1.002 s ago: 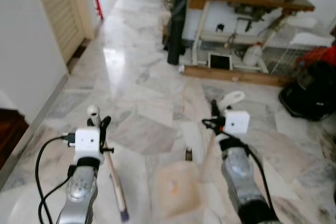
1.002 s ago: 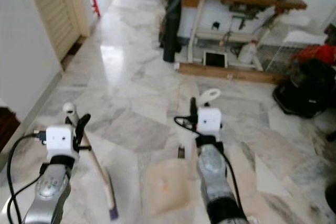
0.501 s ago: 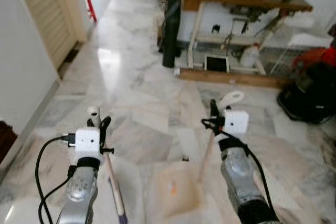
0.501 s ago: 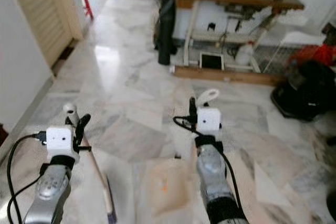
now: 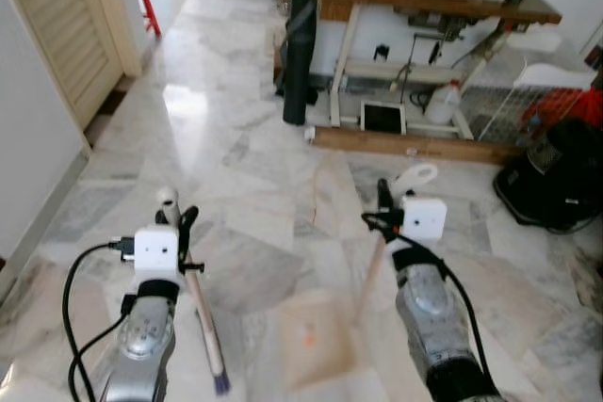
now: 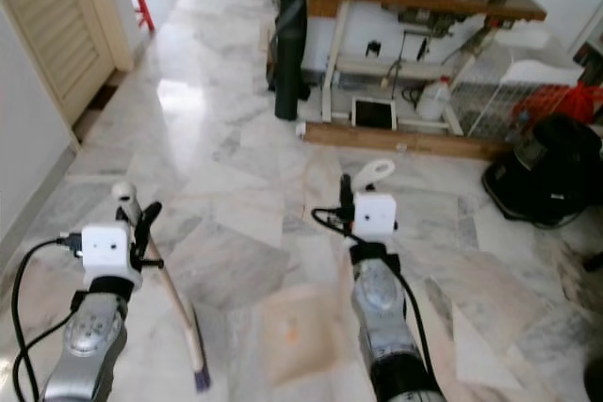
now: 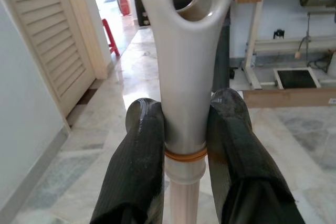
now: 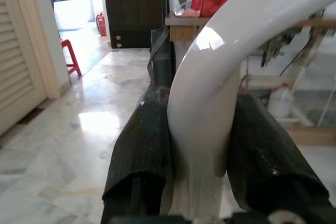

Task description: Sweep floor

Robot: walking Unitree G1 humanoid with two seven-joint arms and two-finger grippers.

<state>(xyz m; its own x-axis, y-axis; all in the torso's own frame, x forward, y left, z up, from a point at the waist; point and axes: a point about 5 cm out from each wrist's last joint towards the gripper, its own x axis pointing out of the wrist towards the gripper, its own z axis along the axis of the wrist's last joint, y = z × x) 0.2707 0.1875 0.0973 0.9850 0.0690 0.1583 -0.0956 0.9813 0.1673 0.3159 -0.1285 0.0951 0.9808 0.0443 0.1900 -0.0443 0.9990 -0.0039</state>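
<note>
A marble floor (image 5: 254, 138) ran ahead to a cluttered wooden desk (image 5: 433, 2) by the far wall, a louvred door (image 5: 66, 35) off to one side. The left hand (image 5: 179, 223) was pinched around the broom (image 5: 203, 317), whose purple bristles rested on the floor nearer the robot than the desk. The right hand (image 5: 384, 200) was clamped on the looped handle of the pale dustpan (image 5: 316, 336), which was held just above the floor just beside the bristles. Sweeping well likely called for short strokes toward the pan's lip, with the pan held flush to the marble.
</note>
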